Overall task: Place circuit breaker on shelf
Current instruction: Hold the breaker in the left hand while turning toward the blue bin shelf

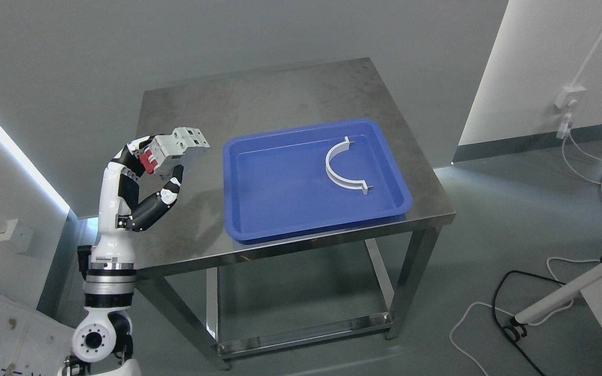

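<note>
Left hand (147, 162) grips grey circuit breaker (178, 149) with red switch, raised over table (280, 89) left edge. Blue tray (259, 219) to right holds white curved bracket (340, 167).

The left hand (149, 167) comes up from the lower left on a white and black arm and holds a grey circuit breaker (178, 150) with a red part, its fingers (171, 189) curled around it. The breaker is lifted above the left part of the steel worktop (280, 94), tilted. Just to its right a blue tray (259, 209) lies on the worktop, and a white curved bracket (344, 168) rests inside the tray toward its right side. Cables (494, 308) trail over the grey floor at the right.
</note>
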`<state>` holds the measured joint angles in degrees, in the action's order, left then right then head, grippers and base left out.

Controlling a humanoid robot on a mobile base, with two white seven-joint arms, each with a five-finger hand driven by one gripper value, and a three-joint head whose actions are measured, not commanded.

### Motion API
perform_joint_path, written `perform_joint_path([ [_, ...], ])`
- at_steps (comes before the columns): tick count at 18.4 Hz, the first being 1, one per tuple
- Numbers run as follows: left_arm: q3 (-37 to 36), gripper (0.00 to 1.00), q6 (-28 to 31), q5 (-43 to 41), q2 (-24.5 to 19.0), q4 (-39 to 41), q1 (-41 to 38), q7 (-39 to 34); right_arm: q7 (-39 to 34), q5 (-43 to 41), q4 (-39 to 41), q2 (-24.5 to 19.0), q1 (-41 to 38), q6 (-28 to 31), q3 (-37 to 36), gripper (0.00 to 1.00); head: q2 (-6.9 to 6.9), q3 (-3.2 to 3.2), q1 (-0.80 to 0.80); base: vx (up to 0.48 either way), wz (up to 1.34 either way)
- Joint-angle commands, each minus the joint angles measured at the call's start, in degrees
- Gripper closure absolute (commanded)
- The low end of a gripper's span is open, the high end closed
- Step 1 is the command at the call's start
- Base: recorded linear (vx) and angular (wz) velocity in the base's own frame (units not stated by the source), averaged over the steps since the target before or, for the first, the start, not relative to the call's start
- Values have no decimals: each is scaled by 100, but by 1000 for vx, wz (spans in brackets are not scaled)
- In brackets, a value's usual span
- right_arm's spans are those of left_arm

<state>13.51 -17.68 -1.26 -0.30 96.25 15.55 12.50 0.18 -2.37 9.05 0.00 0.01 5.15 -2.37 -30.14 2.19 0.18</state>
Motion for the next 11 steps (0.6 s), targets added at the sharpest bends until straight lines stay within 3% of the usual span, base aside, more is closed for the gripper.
perform_joint_path([
  [1,160,93,19,-15,-70,166,-132,24,0,0,0,100,-106,-242,0,0,0,0,0,-191,83],
  [11,125,91,-7,-15,-70,166,-140,261,0,0,0,100,-106,-242,0,0,0,0,0,-262,31],
])
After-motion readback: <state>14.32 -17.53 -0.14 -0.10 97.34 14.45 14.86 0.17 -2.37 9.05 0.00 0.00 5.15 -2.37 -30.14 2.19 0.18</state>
